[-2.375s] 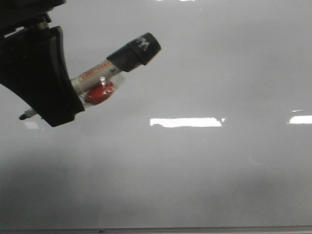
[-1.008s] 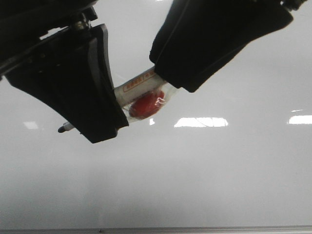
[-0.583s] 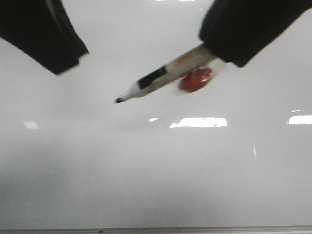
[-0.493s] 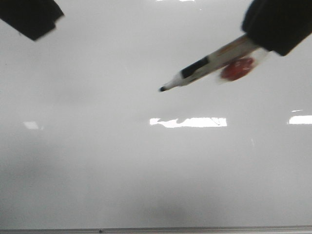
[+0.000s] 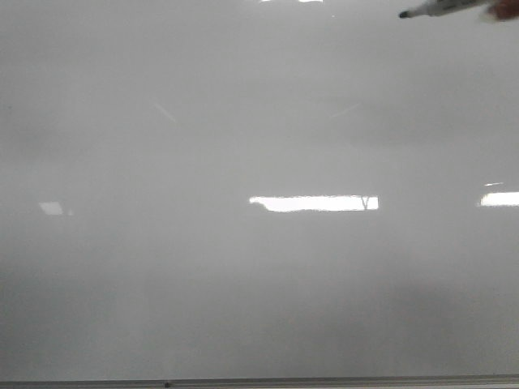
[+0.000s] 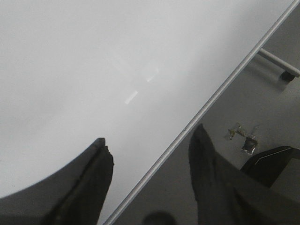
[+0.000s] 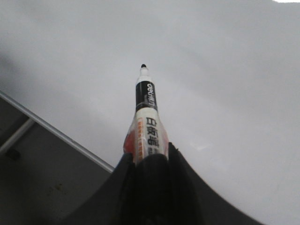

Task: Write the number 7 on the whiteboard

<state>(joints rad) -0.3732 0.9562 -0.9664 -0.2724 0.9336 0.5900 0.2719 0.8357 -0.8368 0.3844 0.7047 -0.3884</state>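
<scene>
The whiteboard [image 5: 259,275] fills the front view, glossy pale grey with bright glare patches; no black line of a number 7 shows on it. Only the marker's tip [image 5: 430,10] shows at the top right edge of the front view. In the right wrist view my right gripper [image 7: 149,157] is shut on the marker [image 7: 146,122], white and orange with a black band, uncapped, its tip out over the whiteboard [image 7: 225,70]. My left gripper [image 6: 150,143] is open and empty, straddling the whiteboard's edge strip [image 6: 211,101].
In the left wrist view a grey floor [image 6: 262,112] lies beyond the board's edge, with small debris [image 6: 246,138], a dark object [image 6: 272,161] and a frame leg [image 6: 279,63]. The board's metal edge [image 7: 56,133] also crosses the right wrist view.
The marker passed from my left gripper to my right one. The right arm then carried it up and to the right, nearly out of the front view; the left gripper withdrew from that view.
</scene>
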